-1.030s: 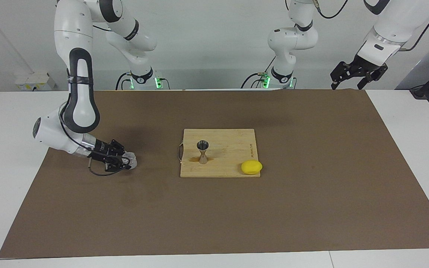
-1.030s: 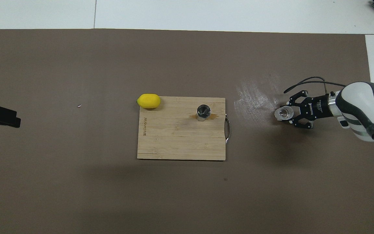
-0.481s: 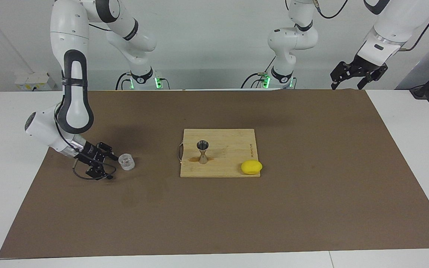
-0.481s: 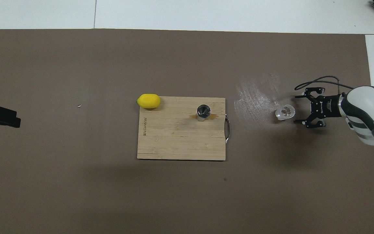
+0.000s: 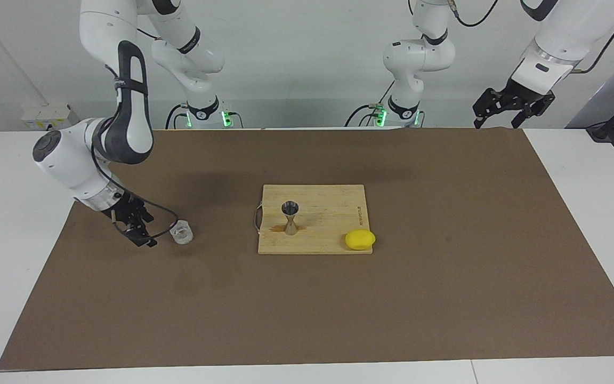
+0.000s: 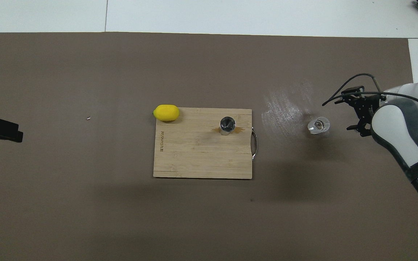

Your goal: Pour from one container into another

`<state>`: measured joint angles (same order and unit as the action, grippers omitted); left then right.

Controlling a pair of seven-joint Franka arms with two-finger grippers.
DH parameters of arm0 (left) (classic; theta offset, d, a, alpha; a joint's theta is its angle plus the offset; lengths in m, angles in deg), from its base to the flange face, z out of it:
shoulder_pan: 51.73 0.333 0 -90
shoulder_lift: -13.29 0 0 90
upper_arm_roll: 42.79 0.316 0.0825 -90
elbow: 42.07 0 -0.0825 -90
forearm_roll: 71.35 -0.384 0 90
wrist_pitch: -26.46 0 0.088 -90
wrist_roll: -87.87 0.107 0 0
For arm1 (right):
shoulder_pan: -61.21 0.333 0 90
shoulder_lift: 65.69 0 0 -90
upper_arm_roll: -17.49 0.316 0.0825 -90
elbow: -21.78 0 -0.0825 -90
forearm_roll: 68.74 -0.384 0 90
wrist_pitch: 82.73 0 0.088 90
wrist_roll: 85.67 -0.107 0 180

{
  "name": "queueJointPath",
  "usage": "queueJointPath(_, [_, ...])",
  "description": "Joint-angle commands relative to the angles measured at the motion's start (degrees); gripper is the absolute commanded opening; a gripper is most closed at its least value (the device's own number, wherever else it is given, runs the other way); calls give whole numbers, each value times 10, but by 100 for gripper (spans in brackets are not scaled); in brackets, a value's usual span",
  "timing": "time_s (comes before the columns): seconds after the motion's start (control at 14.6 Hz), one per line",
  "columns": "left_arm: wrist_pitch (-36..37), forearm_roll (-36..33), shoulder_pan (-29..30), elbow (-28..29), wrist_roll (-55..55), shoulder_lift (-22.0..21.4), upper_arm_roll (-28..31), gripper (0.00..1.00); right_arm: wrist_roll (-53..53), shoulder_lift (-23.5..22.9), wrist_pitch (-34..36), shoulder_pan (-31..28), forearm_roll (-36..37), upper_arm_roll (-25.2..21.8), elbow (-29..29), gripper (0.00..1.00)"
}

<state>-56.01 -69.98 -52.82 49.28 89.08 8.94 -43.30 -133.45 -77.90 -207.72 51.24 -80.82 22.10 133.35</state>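
Note:
The small clear glass cup (image 5: 182, 233) stands upright on the brown mat toward the right arm's end of the table; it also shows in the overhead view (image 6: 318, 125). My right gripper (image 5: 146, 230) is open beside the cup, low over the mat and apart from it, and holds nothing; it also shows in the overhead view (image 6: 347, 113). The metal hourglass jigger (image 5: 290, 217) stands upright on the wooden cutting board (image 5: 328, 208), seen from above as a round mouth (image 6: 227, 125). My left gripper (image 5: 496, 124) waits open, raised over the mat at the left arm's end of the table.
A yellow lemon (image 5: 360, 239) lies at the board's corner farthest from the robots, toward the left arm's end. A brown stain marks the board at the jigger's foot. A shiny smear (image 6: 285, 108) lies on the mat between the board and the cup.
My right gripper opened, let go of the glass cup and drew back from it toward the right arm's end of the table. The cup stayed on the mat. The left arm has not moved.

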Motion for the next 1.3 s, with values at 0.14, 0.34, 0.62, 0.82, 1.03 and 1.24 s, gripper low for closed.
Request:
queueJointPath(0.14, [4, 1, -1, 11, 2, -10, 2, 100, 42, 79, 71, 81, 99, 1, 7, 99])
queueJointPath(0.34, [4, 1, -1, 11, 2, -10, 2, 100, 187, 117, 126, 94, 105, 3, 6, 99])
queueJointPath(0.62, [4, 1, -1, 11, 2, -10, 2, 100, 412, 127, 137, 85, 105, -5, -7, 100])
queueJointPath(0.82, [4, 1, -1, 11, 2, -10, 2, 100, 424, 113, 216, 61, 109, -6, -101, 100])
queueJointPath(1.03, [4, 1, -1, 11, 2, -10, 2, 100, 424, 91, 305, 57, 149, -4, -212, 100])
queueJointPath(1.24, [4, 1, -1, 11, 2, -10, 2, 100, 417, 82, 380, 70, 159, -2, -278, 100])
